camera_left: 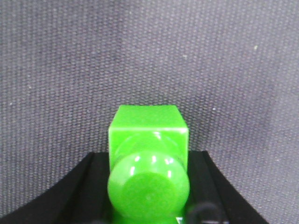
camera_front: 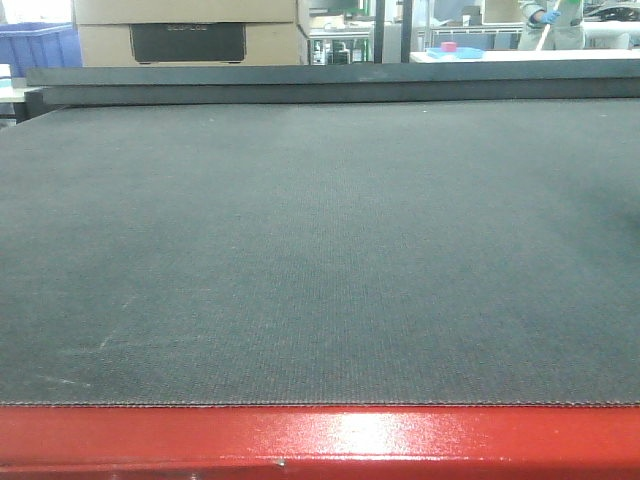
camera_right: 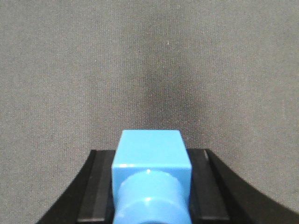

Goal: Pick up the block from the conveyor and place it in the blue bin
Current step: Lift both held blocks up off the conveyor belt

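Left end effector (camera_left: 148,140), seen from its wrist camera, shows you only a glossy green square-ended piece with a rounded knob, gripped between two black fingers (camera_left: 70,196) and hanging above the conveyor (camera_front: 320,250); the right end effector (camera_right: 150,158) shows the matching part in light blue over the same dark woven belt. Both views take in black fingertips on either side of a block, so you can tell that each one is closed on it, and a block is held within sight of each camera. Both point down at bare belt, a posture that reads as carrying: each arm already holds a block above the surface. A block is in view in each wrist camera; the front camera shows the belt bare from the red frame (camera_front: 320,435) at the near edge to the dark rail (camera_front: 320,85) at the far edge, so judge the task as under way, with the blocks already grasped. The blue bin is out of sight; the only blue containers are a ribbed crate (camera_front: 35,45) far off at the upper left, beside stacked cardboard boxes (camera_front: 185,35), and a light blue tray on the far table at the upper right, and they do not look like the bin meant. Both arms already hold a block to place in the bin.
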Controlling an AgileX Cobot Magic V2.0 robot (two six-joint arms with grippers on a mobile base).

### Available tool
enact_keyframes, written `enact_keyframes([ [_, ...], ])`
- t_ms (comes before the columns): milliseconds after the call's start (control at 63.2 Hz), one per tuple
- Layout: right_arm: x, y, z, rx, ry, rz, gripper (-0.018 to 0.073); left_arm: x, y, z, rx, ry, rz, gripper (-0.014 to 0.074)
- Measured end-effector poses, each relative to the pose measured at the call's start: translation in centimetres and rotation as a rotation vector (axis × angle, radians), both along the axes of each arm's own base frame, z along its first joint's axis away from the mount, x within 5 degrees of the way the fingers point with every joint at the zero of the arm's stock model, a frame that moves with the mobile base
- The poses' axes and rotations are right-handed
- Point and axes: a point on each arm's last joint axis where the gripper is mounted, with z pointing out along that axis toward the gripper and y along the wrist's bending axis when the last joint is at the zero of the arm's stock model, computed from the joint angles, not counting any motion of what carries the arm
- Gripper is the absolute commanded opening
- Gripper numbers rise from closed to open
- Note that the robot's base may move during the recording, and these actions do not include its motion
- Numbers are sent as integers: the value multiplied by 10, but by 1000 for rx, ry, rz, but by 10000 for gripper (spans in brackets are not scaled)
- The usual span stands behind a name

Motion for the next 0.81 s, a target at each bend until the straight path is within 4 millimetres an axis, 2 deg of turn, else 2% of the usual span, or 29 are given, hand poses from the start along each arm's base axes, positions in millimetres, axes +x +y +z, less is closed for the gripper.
enact_keyframes([
  [221, 0, 0, 0, 4, 0, 0, -162, -1, -2, 1, 2, 1, -6, -111],
  [395, 0, 1, 0, 8, 0, -1, -162, -5, -10, 23, 10, -65, -30, -111],
  [585, 1, 5, 1, 20, -13, 8, -162, -9, -36, 58, -1, -238, -103, -111],
  [806, 0, 24, 1, 4, -23, 105, -162, -15, -81, 96, -31, -475, -212, -111],
])
